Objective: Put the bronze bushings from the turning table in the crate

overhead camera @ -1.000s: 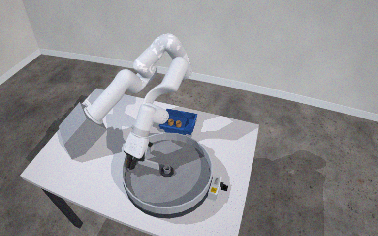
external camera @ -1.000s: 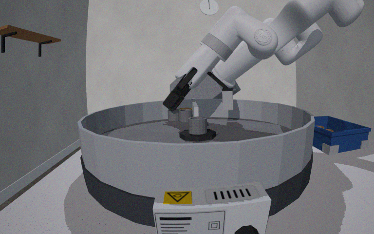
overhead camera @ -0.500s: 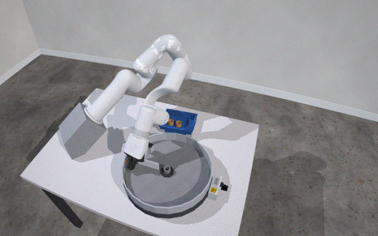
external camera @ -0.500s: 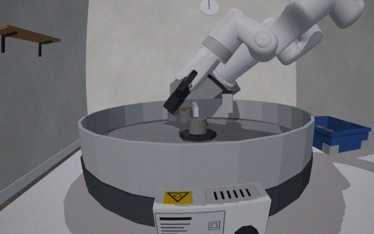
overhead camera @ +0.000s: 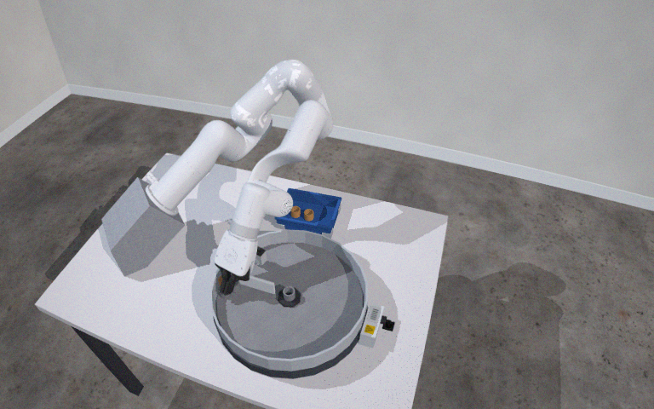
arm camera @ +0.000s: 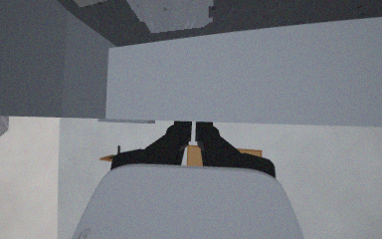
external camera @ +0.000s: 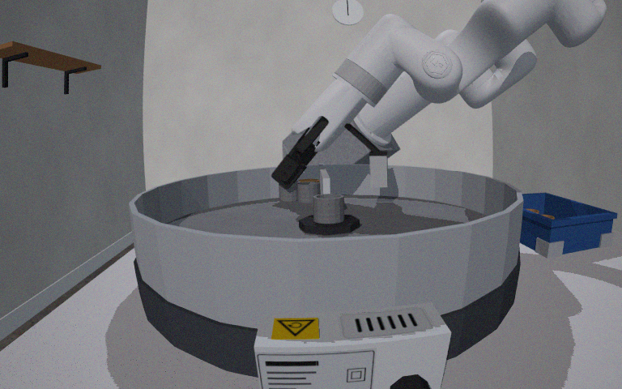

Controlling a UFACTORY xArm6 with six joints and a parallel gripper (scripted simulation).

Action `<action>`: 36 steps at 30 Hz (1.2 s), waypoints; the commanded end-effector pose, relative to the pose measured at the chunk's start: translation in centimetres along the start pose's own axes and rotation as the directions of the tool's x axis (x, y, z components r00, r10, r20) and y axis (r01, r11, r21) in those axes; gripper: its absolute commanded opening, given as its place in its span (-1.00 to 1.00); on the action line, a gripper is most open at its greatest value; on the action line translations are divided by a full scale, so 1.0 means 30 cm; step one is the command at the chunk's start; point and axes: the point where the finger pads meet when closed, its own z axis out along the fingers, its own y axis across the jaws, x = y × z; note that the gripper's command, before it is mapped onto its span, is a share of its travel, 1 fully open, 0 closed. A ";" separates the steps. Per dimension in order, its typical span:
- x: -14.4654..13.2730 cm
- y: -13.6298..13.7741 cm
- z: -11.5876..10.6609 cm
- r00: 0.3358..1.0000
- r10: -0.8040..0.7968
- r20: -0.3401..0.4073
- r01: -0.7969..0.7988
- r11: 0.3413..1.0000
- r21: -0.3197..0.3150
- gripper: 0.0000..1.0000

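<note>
My gripper [overhead camera: 226, 290] [external camera: 284, 181] [arm camera: 193, 127] is low inside the turning table [overhead camera: 289, 362] [external camera: 330, 266], near its wall on the base side. The fingers are nearly together, with a thin gap, and seem shut on the rim of a steel bushing [external camera: 287, 195]; their tips are hidden in the wrist view. A second steel bushing [external camera: 308, 192] stands beside it. A bronze bushing [overhead camera: 220, 281] [external camera: 308, 180] stands behind that one in the exterior view, mostly hidden. The blue crate [overhead camera: 303, 225] [external camera: 582, 236] holds two bronze bushings [overhead camera: 295, 212] [overhead camera: 308, 215].
A pale guide plate [overhead camera: 260, 285] [external camera: 325, 181] stands inside the turning table near the gripper. A grey hollow cylinder [overhead camera: 289, 290] [external camera: 328, 210] stands on the dark central hub [overhead camera: 289, 302] [external camera: 307, 225]. A white control box [overhead camera: 370, 332] [external camera: 316, 366] is outside the rim.
</note>
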 end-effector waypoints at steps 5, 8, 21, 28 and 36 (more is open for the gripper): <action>-0.001 -0.001 -0.001 1.000 0.001 0.001 -0.001 1.000 0.000 -1.00; -0.001 -0.001 -0.001 1.000 0.001 0.001 -0.001 1.000 0.000 -1.00; -0.001 -0.001 -0.001 1.000 0.001 0.001 -0.001 1.000 0.000 -1.00; -0.001 -0.001 -0.001 1.000 0.001 0.001 -0.001 1.000 0.000 -1.00; -0.021 -0.001 -0.024 1.000 0.001 0.001 -0.001 1.000 0.000 -1.00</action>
